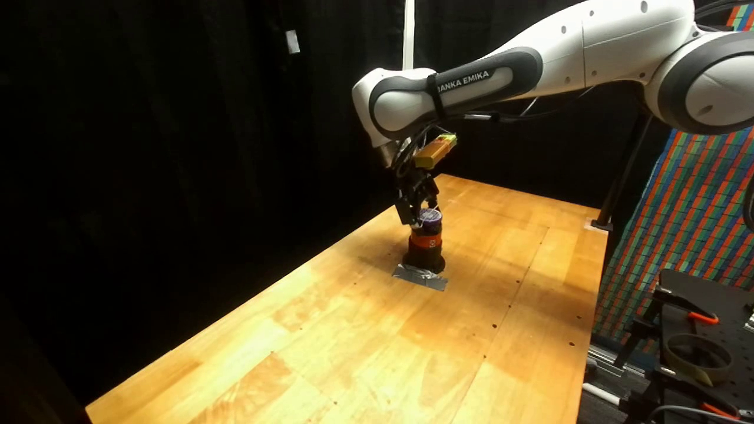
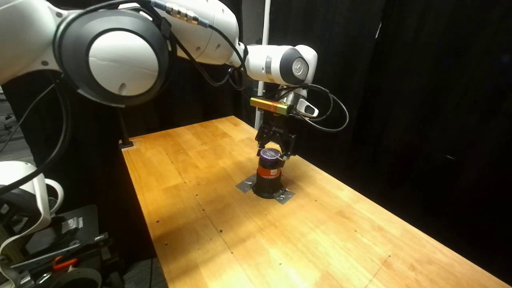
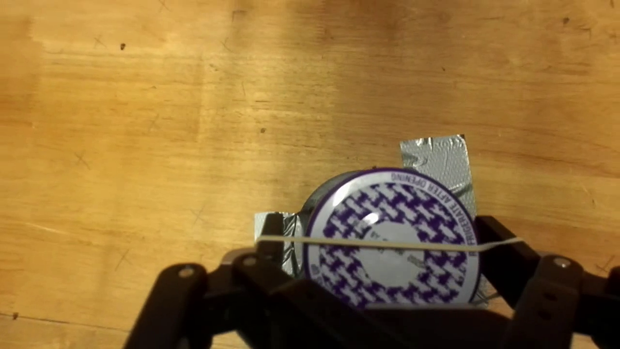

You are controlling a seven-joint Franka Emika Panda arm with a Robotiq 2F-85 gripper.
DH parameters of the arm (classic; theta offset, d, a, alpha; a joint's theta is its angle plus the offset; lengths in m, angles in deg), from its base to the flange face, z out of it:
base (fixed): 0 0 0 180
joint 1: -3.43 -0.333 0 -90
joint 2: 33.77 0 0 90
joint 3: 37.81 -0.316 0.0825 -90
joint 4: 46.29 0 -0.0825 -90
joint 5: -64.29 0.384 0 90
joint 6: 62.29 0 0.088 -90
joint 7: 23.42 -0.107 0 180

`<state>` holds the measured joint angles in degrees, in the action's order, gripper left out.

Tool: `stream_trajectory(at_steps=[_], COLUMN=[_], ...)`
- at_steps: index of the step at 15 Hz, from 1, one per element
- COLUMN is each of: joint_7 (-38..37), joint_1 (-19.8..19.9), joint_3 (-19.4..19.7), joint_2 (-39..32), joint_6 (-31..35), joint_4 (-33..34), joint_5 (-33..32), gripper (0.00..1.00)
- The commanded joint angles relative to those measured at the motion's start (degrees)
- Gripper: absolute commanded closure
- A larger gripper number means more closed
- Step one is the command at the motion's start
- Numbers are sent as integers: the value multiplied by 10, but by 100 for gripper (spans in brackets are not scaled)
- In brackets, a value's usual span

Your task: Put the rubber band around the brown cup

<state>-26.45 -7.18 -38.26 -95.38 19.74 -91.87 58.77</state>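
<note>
Twice hooked: see the rubber band [image 3: 387,243] strung across the spread gripper [image 3: 381,235], over the brown cup [image 2: 269,173] on the table [image 2: 320,224]; likely light, springy, slip-prone; best held at both ends

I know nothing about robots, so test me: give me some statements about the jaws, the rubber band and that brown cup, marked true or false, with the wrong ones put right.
1. The brown cup stands upright on the wooden table. True.
2. The jaws are pressed tightly together. False: they stand apart.
3. The rubber band is stretched between the jaws. True.
4. The rubber band is wrapped around the cup's base. False: in the wrist view it crosses over the lid.
5. Silver tape lies at the cup's base. True.
6. The lid is plain green. False: it has a purple-and-white pattern.
</note>
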Motion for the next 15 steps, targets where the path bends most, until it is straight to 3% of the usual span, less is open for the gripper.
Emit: stream_trajectory(at_steps=[1, 6, 15], joint_7=[5, 6, -12], joint_1=[-5, 1, 5], joint_3=[-2, -7, -12], joint_2=[28, 78, 207], joint_6=[-16, 31, 197], joint_4=[-36, -134, -357], joint_5=[-2, 4, 3], gripper=[0, 0, 0])
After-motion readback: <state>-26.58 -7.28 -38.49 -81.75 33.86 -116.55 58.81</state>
